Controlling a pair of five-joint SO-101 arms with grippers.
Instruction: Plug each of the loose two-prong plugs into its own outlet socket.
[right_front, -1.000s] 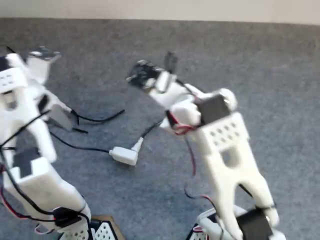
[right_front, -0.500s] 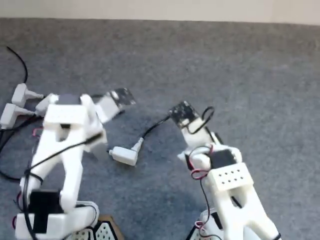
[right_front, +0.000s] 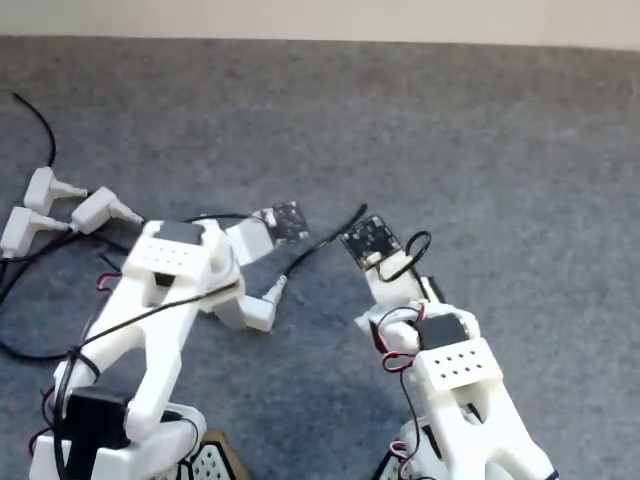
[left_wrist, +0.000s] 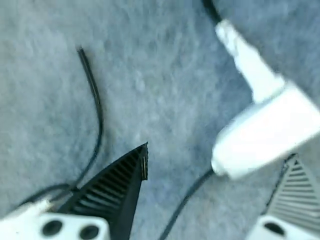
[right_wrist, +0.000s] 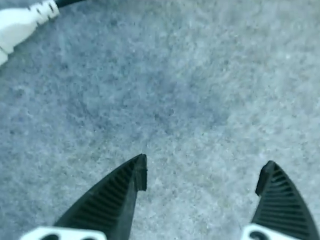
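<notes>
High view: left arm (right_front: 165, 300) folded low, left gripper (left_wrist: 218, 151) spread beside plug (left_wrist: 270, 130).

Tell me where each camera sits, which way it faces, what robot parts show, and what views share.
High view: fixed above, facing down on the grey carpeted table; white left arm and right arm show.
Left wrist view: on the left arm, facing down; its open black ribbed fingers flank the white plastic plug on a black cable.
Right wrist view: on the right arm, facing down at carpet between its open black fingers.
Shared: high and left wrist views both show that plug.
</notes>
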